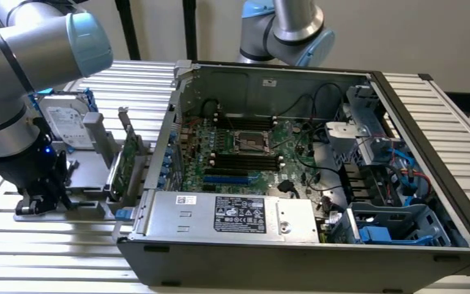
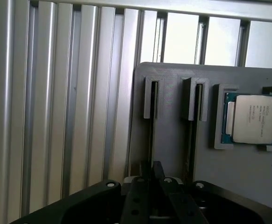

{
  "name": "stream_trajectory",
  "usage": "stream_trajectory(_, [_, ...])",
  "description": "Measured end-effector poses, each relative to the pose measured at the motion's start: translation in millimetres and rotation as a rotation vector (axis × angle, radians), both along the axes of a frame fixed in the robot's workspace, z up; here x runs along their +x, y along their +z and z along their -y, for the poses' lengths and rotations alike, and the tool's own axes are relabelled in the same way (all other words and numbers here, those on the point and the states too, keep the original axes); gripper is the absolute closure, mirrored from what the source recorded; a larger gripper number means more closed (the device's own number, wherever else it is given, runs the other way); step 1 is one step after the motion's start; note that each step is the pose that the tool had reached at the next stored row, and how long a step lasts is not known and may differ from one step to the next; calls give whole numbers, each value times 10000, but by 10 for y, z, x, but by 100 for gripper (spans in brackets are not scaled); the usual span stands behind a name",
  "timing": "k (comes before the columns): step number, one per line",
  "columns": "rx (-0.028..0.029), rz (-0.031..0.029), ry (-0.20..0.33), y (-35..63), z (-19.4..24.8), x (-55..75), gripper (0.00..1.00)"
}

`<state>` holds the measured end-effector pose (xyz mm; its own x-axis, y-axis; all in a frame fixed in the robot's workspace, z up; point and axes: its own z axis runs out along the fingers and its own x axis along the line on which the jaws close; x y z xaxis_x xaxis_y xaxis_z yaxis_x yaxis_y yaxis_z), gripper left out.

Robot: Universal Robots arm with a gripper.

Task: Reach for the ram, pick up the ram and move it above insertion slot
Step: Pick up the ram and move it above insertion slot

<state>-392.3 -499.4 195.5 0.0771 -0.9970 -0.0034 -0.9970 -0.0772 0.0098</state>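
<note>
The ram [image 2: 151, 126] stands edge-on in one slot of a grey printed holder [image 2: 173, 144], showing as a thin dark strip. My gripper [image 2: 151, 169] sits right over its near end, and the two black fingers [image 2: 144, 173] press close together on either side of the strip. In the exterior view the gripper [image 1: 43, 197] is low over that grey holder [image 1: 88, 208], at the exterior view's left of the open computer case. The black ram slots [image 1: 247, 162] lie on the green motherboard inside the case, far from the gripper.
A second thin stick [image 2: 194, 121] stands in the neighbouring holder slot, with a processor chip [image 2: 252, 119] beside it. A wider green card with a metal bracket [image 1: 126, 160] stands between holder and case, and a hard drive [image 1: 63, 122] stands farther back at the exterior view's left. Another arm [image 1: 288, 30] hangs behind.
</note>
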Motion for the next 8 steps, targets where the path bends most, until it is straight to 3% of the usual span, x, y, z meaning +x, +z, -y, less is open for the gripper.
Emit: stream_trajectory(8, [1, 0, -11, 0, 0, 0, 86])
